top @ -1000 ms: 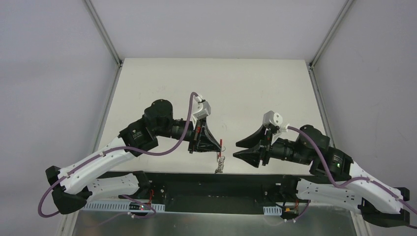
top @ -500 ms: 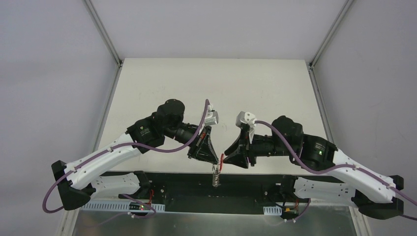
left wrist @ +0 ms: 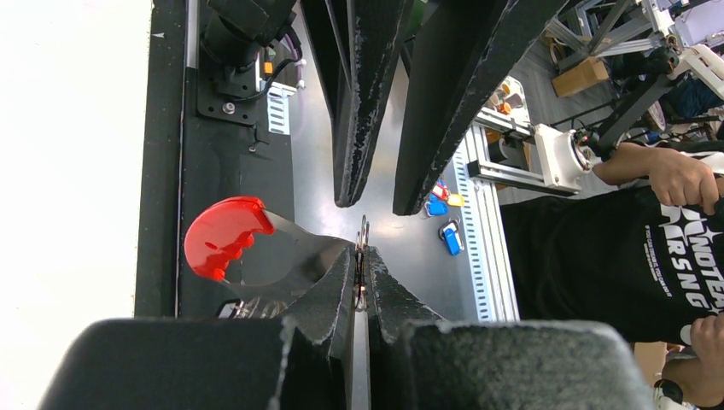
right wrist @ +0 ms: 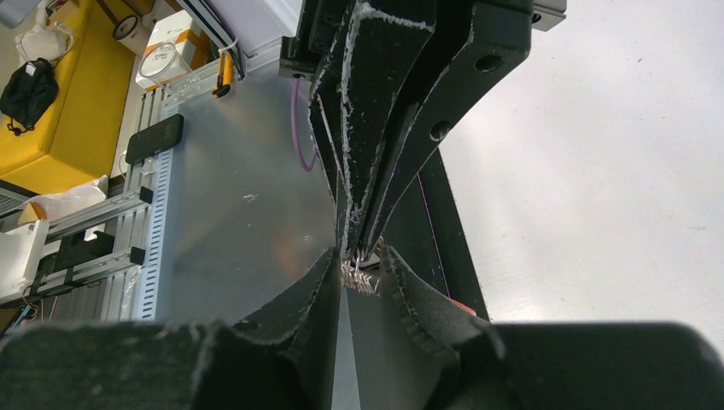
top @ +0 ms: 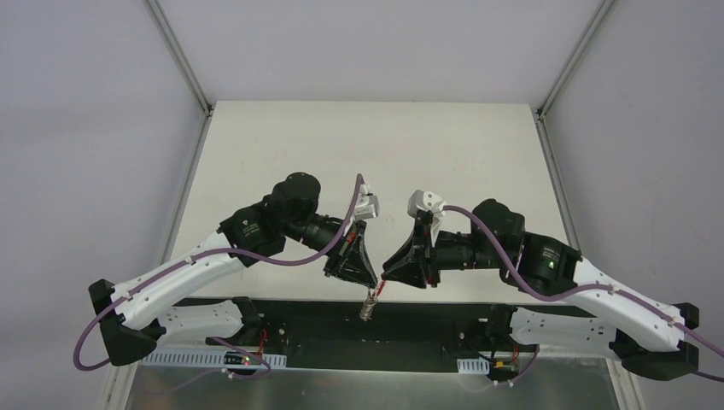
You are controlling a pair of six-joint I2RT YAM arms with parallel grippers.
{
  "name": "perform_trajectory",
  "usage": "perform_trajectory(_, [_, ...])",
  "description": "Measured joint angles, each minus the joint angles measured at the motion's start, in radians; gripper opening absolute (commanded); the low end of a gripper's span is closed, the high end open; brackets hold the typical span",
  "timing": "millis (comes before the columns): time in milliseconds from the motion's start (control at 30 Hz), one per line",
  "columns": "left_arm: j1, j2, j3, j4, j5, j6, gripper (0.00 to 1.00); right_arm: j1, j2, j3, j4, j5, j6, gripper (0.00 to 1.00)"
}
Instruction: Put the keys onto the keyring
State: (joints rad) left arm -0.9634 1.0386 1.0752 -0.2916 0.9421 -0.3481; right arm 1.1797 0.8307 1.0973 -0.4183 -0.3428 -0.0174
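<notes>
The keyring (top: 368, 305) hangs over the table's near edge, between the two grippers. My left gripper (left wrist: 362, 256) is shut on its thin silver wire loops (left wrist: 364, 226). The grey curved strap and red tag (left wrist: 224, 237) stick out to the left of the fingers. My right gripper (right wrist: 363, 260) faces the left one tip to tip. Its jaws stand a little apart, clear of a silvery braided bit of the keyring (right wrist: 362, 280), with a gap still showing between its fingers (left wrist: 359, 102). I cannot pick out the keys in these views.
The white table (top: 384, 154) stretches away behind the arms. The black base rail (top: 384, 320) runs below the hanging keyring. Blue tags (left wrist: 450, 237) lie on the metal shelf beneath. A person in a black shirt (left wrist: 657, 239) stands in front of the table.
Both arms swung inward and met over the near edge. The keyring came lower and toward the front with the left gripper. The right jaws narrowed as they neared the keyring.
</notes>
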Motion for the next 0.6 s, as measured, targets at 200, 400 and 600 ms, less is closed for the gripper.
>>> perform_trajectory(200, [0.000,-0.015,0.000,0.000,0.000,0.000,0.00,0.000,0.018,0.000,0.016,-0.016,0.004,0.23])
perform_trajectory(400, [0.000,-0.032,0.000,-0.002,-0.002,0.001,0.00,0.000,0.040,-0.004,0.021,-0.037,0.007,0.23])
perform_trajectory(600, [0.000,-0.039,0.000,-0.003,-0.002,0.001,0.00,0.000,0.049,-0.004,0.026,-0.057,0.008,0.20])
